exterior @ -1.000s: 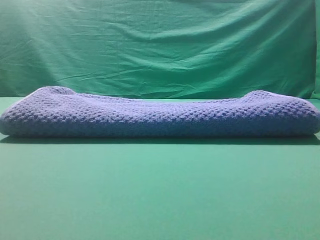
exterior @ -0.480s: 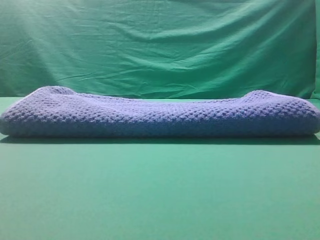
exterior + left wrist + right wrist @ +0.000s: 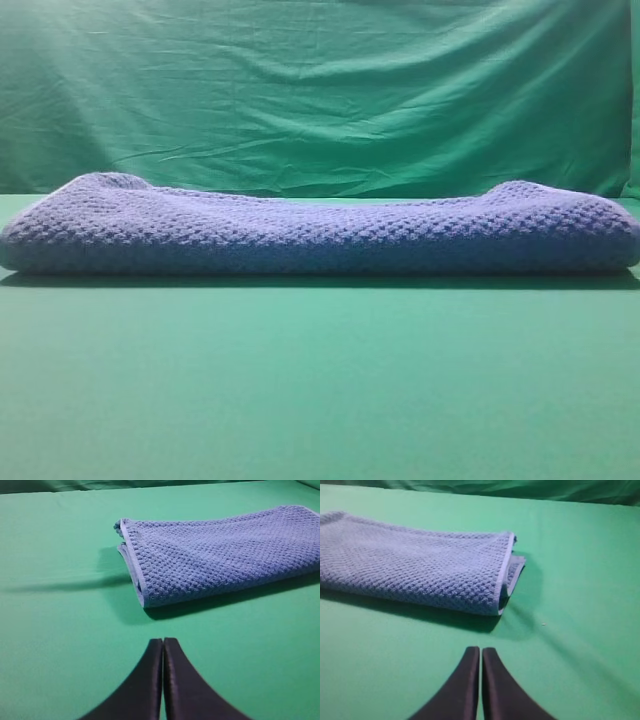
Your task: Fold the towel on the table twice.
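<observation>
The towel (image 3: 320, 235) lies folded in a long band across the back of the worktop (image 3: 320, 390), with bare green in front. Its paler end edges face each end effector, left (image 3: 163, 642) and right (image 3: 480, 651), both pressed together, holding nothing, near the towel's ends.

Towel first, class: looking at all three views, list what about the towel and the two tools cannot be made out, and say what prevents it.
- Towel, exterior high view: its far side is hidden behind its own near fold; layer count unclear.
- Towel's far end, left wrist view: cut off by the right frame edge.
- Towel's other end, right wrist view: cut off by the left frame edge.
- Left tool and right tool: outside the exterior high view; wrist views show only shut tips.
</observation>
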Controlling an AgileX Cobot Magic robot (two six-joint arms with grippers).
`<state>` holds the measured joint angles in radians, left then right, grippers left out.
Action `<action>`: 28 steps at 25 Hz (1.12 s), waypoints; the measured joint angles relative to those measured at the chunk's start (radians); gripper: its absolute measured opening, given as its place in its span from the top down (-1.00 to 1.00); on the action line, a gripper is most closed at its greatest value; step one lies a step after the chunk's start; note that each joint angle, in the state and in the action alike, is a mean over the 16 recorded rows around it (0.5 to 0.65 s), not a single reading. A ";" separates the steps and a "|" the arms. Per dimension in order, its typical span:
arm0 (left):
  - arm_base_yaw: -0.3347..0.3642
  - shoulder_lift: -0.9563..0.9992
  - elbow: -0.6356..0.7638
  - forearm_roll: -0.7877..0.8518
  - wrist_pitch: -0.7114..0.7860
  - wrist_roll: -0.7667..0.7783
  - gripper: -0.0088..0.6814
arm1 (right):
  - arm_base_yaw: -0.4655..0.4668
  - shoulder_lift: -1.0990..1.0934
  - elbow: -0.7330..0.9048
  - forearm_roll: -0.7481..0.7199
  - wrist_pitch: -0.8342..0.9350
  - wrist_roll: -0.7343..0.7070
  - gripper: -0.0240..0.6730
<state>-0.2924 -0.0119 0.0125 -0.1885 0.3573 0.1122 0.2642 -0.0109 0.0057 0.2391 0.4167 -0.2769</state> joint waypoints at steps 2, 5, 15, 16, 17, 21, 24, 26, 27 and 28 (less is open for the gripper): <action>0.000 0.000 0.001 0.000 -0.003 0.000 0.97 | 0.000 0.000 0.010 -0.001 -0.005 0.000 0.93; 0.000 0.000 0.001 0.000 -0.005 0.000 0.97 | 0.000 0.000 0.016 -0.001 -0.013 0.000 0.93; 0.060 0.000 0.001 -0.002 -0.007 0.000 0.97 | -0.042 0.000 0.017 -0.001 -0.021 0.000 0.93; 0.073 0.000 0.001 -0.002 -0.007 0.000 0.97 | -0.051 0.000 0.017 -0.001 -0.021 0.000 0.93; 0.086 0.000 0.001 -0.002 -0.007 0.000 0.97 | -0.060 0.000 0.017 -0.001 -0.021 0.000 0.93; 0.140 0.000 0.001 -0.003 -0.008 0.000 0.97 | -0.097 0.000 0.017 -0.001 -0.021 0.000 0.93; 0.178 0.000 0.001 -0.004 -0.008 0.000 0.97 | -0.122 0.000 0.018 -0.001 -0.022 0.000 0.93; 0.197 0.000 0.001 -0.004 -0.008 0.000 0.97 | -0.134 0.000 0.018 -0.001 -0.022 0.000 0.93; 0.204 0.000 0.001 -0.004 -0.008 0.000 0.97 | -0.138 0.000 0.018 -0.001 -0.022 0.000 0.93; 0.209 0.000 0.001 -0.004 -0.008 0.000 0.97 | -0.142 0.000 0.018 -0.001 -0.023 0.000 0.93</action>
<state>-0.0833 -0.0119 0.0132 -0.1924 0.3496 0.1122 0.1224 -0.0109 0.0239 0.2381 0.3942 -0.2769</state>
